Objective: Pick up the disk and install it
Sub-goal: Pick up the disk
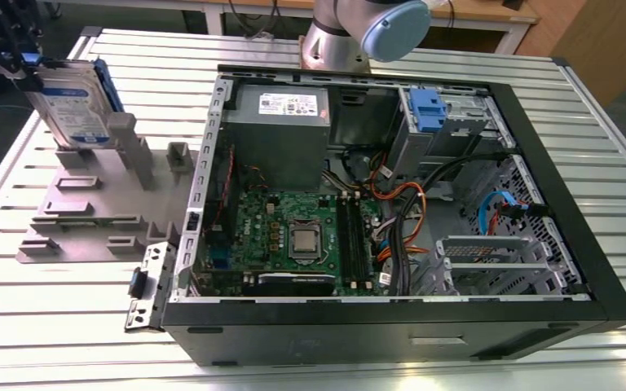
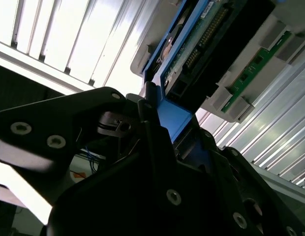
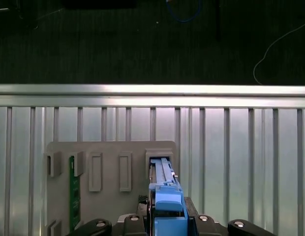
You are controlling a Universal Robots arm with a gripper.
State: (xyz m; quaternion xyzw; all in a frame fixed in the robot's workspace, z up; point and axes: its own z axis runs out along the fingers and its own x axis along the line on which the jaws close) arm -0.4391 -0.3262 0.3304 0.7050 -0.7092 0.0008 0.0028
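Immediately at the wrist, the black two-finger gripper (image 3: pixel 166 220) is clamped on the blue plastic carrier rail of the flat silver metal disk (image 3: pixel 163 189) (its white-and-blue label faces the exterior view). The disk stands upright on edge in a slot of the grey plastic slotted stand (image 3: pixel 108 152). Beyond lies the ribbed aluminium table (image 3: pixel 231 147). The open black computer case (image 1: pixel 574 244) sits toward the exterior view's right.
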